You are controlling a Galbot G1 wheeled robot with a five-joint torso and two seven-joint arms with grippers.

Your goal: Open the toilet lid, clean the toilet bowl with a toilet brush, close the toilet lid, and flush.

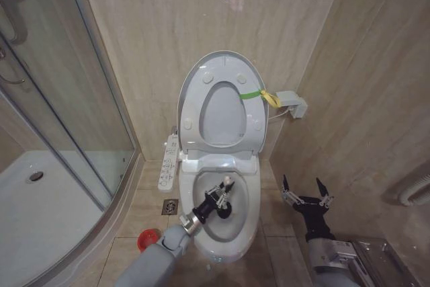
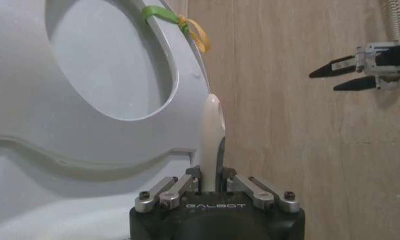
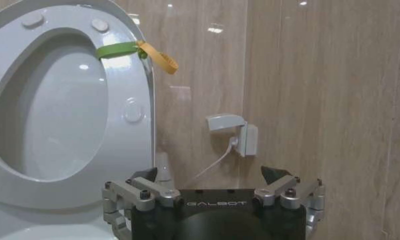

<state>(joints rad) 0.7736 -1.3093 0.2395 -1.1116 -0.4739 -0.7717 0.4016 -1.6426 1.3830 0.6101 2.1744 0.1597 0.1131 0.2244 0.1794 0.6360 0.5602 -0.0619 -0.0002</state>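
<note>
Raised toilet lid point(image 1: 218, 62) leaves the toilet bowl point(image 1: 245, 223) open above.

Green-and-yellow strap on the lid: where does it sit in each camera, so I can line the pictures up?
Head view: the strap hangs off the raised toilet lid at its edge toward the robot's right, above the bowl.
Left wrist view: strap near the picture's top, on the lid's rim, above the brush handle in the left gripper.
Right wrist view: strap upper left of centre, on the lid's rim.
Shared landmark: the raised lid itself.
</note>
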